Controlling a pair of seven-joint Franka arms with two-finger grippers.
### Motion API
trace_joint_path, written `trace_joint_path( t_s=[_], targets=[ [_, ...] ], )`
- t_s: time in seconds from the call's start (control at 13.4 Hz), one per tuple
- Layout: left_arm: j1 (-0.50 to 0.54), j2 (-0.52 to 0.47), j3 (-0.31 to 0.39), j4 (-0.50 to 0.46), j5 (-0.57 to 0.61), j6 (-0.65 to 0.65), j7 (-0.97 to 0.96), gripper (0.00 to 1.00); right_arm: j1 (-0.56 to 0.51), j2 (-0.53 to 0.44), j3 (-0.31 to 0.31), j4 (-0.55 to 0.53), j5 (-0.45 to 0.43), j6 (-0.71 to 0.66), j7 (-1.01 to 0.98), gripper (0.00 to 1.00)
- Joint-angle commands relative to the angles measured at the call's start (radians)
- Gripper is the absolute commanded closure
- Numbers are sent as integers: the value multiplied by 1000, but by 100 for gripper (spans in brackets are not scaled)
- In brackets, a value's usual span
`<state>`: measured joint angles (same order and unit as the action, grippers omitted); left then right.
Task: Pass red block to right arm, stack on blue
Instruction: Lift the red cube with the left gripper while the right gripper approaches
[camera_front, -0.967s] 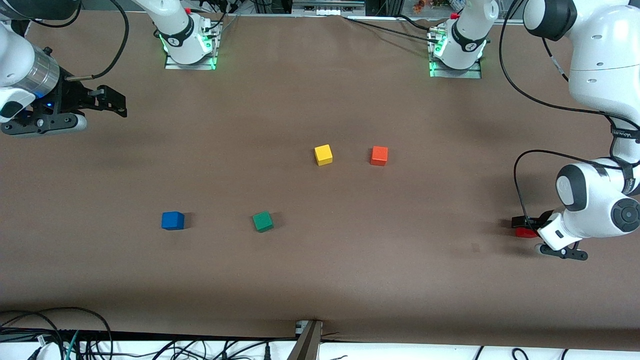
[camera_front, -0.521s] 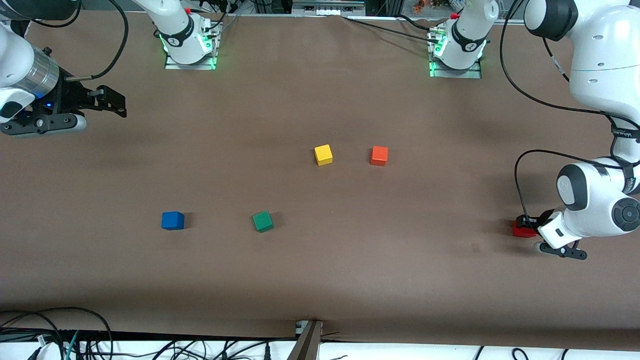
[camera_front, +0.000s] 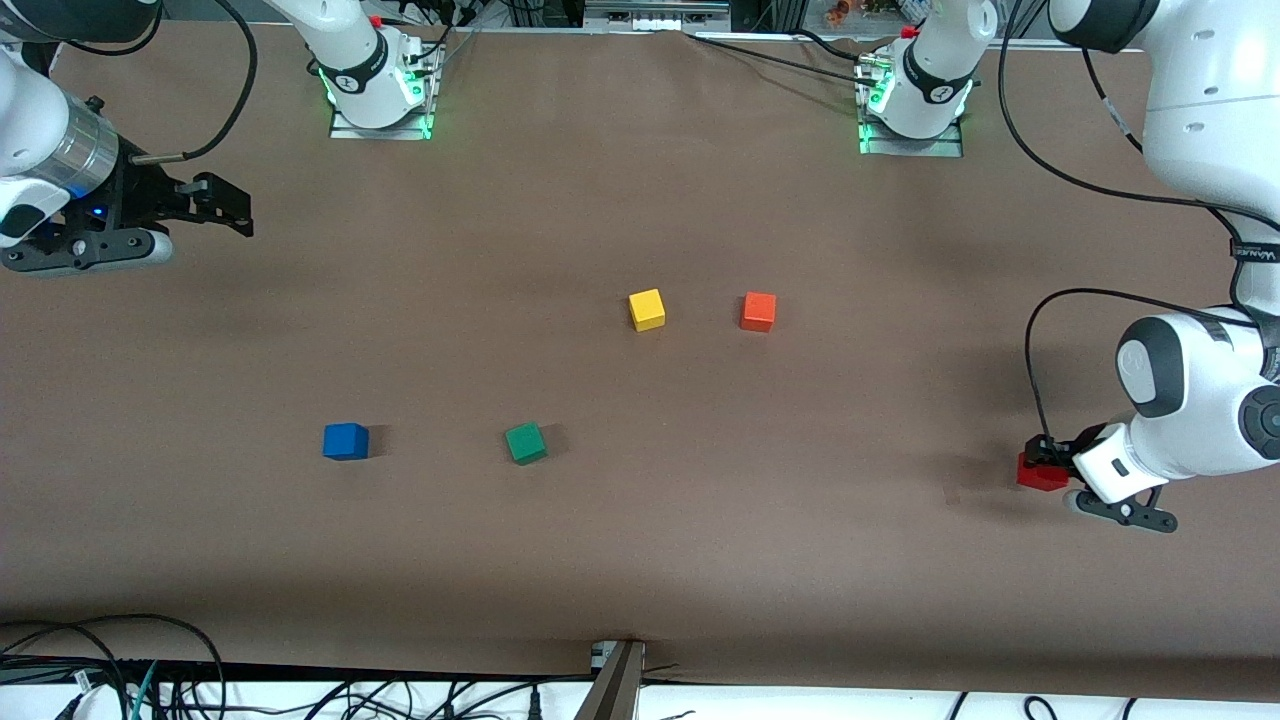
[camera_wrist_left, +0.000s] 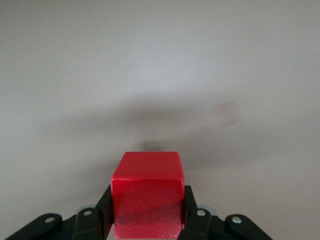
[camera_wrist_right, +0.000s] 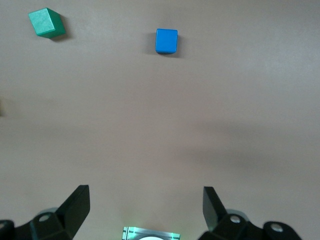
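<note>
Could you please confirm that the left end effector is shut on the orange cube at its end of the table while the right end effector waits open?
Not quite: the left end effector is shut on the red block, as the left wrist view shows. The orange cube sits untouched beside the yellow cube. The right end effector does wait open.

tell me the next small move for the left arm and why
Probably carry the red block toward the table's middle for the handover. The left gripper has its fingers shut on it, while the right gripper waits open at its own end, and the blue block sits bare.
</note>
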<state>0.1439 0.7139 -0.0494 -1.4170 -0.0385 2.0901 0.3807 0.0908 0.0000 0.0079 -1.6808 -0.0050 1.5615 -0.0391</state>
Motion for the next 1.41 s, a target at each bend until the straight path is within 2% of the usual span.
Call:
trace_joint_path(
  t_s=[0.0, 0.15, 0.3, 0.52, 0.67, 0.82, 0.89, 0.97, 1.04, 1.34],
  targets=[
    [-4, -66, -52, 0, -102, -96, 17, 100, 0, 41, 0, 27, 0, 15, -8, 0],
    [-3, -97, -73, 1, -194, -160, 24, 100, 0, 112, 1, 122, 7, -9, -8, 0],
    [2, -135, -114, 0, -270, -215, 27, 100, 1, 156, 6, 148, 10, -27, -8, 0],
    [6, -172, -208, 1, -317, -245, 36, 100, 23, 155, 9, 158, 71, -47, -30, 0],
    [11, -180, -279, 3, -340, -243, 142, 100, 61, 146, 12, 161, 71, -72, -71, 0],
    [9, -179, -285, 3, -496, -240, 283, 100, 64, 146, 58, 170, 76, -72, -172, 0],
    [2, -175, -283, 1, -580, -239, 372, 100, 64, 146, 70, 170, 112, -72, -215, 0],
    [-7, -175, -283, 1, -639, -233, 427, 100, 64, 146, 69, 170, 187, -63, -270, 0],
    [-15, -174, -288, 1, -685, -229, 457, 100, 60, 149, 64, 171, 265, -57, -328, 0],
    [-32, -169, -343, 29, -848, -209, 659, 100, 30, 175, 61, 170, 489, 26, -526, 0]
  ],
)
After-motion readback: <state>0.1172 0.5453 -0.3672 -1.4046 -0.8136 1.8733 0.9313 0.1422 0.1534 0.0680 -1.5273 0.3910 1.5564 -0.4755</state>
